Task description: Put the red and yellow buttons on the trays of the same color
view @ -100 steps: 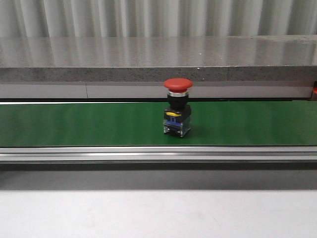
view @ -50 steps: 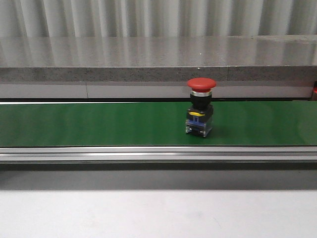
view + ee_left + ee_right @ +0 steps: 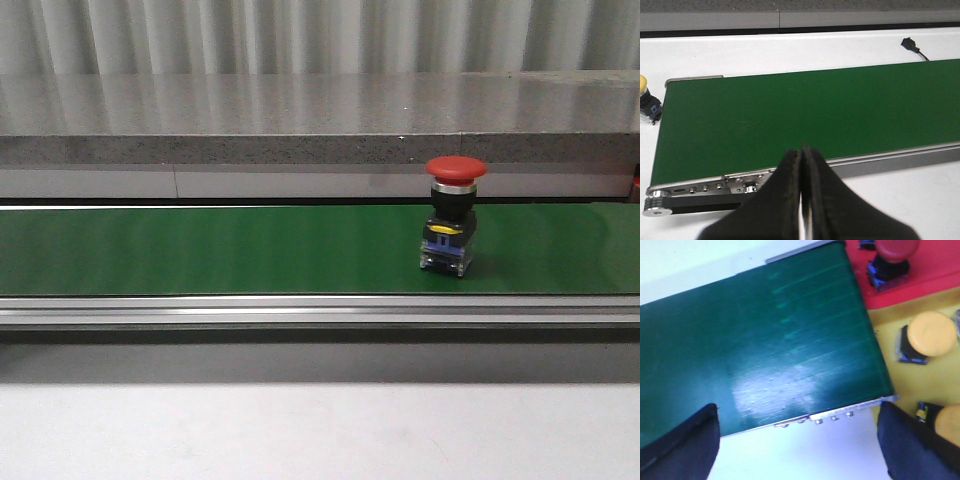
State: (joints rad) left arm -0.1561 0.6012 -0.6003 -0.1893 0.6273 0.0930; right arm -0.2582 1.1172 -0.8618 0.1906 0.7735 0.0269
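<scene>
Front view: red button [image 3: 452,215] upright on green belt [image 3: 200,250], toward belt's right end, mushroom cap up, black body and clear-blue base below. No legible writing on it. Grey ledge [image 3: 300,120] behind belt, metal rail [image 3: 300,312] along belt's near edge, white desk [image 3: 300,430] in front of rail.

Right wrist view: looking down on belt's end [image 3: 790,340]. Beside that end, red tray [image 3: 940,270] holding one red-capped button [image 3: 892,257] upright; yellow tray [image 3: 900,375] touching red tray's edge, holding one yellow-capped button [image 3: 925,337] upright and a second yellow button [image 3: 940,422], partly hidden behind a finger. Right gripper [image 3: 800,440] spread wide, fingers [image 3: 680,440] far apart at either side, nothing between them.

Left wrist view: belt's other end [image 3: 790,115], with roller [image 3: 655,207] at its corner. Another yellow button [image 3: 647,100] on white desk just beside belt's end, cut by frame edge. Small black plug with cable [image 3: 912,45] on desk beyond belt. Left gripper [image 3: 802,200] closed, fingers pressed together, empty, hanging over belt's near rail.

No labels or brands readable anywhere.
</scene>
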